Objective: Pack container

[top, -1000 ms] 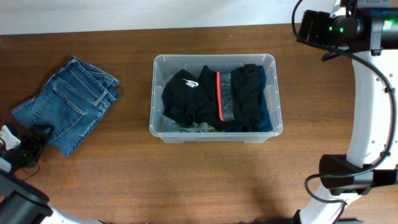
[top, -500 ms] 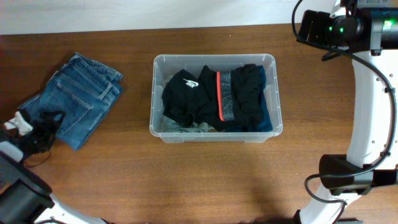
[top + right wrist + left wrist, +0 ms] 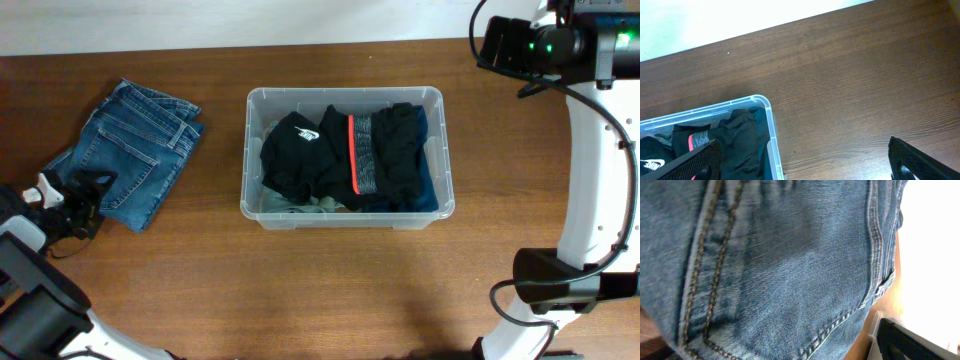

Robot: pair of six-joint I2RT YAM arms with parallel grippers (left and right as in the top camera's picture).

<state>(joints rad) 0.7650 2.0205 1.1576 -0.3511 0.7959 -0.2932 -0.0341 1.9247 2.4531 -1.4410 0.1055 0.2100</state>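
At the left end of the brown wooden tabletop, the folded blue denim jeans lie nearer the bin than a second ago. They have slid right and turned slightly. The left hand has come up against their near-left corner with its fingers spread and no pinch visible; denim fills its wrist view. The large clear plastic rectangular container sits mid-table, apart from the jeans, and holds black garments. The right hand hangs spread and empty beyond the bin's far right corner. Judgement: the jeans are the last item out, nudged but not yet gripped.
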